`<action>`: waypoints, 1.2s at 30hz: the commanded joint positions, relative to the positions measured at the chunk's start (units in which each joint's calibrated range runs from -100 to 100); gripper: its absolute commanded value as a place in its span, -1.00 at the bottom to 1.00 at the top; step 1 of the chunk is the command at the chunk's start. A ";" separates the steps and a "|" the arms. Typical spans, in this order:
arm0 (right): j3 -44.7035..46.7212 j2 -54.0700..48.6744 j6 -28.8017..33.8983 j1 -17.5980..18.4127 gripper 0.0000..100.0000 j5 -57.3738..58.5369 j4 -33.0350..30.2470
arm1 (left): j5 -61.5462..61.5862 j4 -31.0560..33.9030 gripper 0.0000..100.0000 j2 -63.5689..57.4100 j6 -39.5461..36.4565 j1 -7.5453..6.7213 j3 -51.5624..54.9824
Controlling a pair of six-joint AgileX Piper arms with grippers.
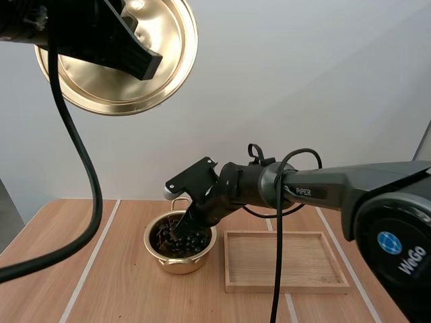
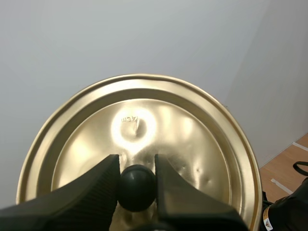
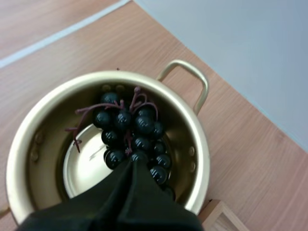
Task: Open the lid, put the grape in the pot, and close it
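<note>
While the left claw (image 2: 136, 166) hangs high above the table (image 1: 114, 282), its two ribbed black fingers (image 2: 98, 185) are clamped on the round black knob (image 2: 137, 188) of the lid (image 2: 144, 122). That lid is a thin disc of shiny brass-coloured metal with a raised rim and a few small dents, and it is tilted so its top face looks toward the arm's own camera.

Down below, the right claw (image 1: 180, 230) reaches into the pot (image 1: 202, 259), a round, shallow, golden metal pan with a looped handle (image 3: 192, 77) at the far side and a polished bottom. Inside it lie the grapes (image 3: 134, 130): glossy, dark, near-black beads on thin reddish-purple stems. The bunch stretches from the far wall toward the near one. The right claw's fingers are drawn together into one dark wedge, with the tip over the near end of the bunch.

Just beside the pot, on the right arm's side, sits a flat rectangular wooden tray (image 1: 232, 286) with a low rim. The table is pale wood grain crossed by white lines.
</note>
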 commanded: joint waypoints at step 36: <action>4.12 -26.41 13.16 -2.99 -1.00 21.38 -12.52 | -0.62 0.09 -1.00 -0.19 -0.51 0.00 -0.48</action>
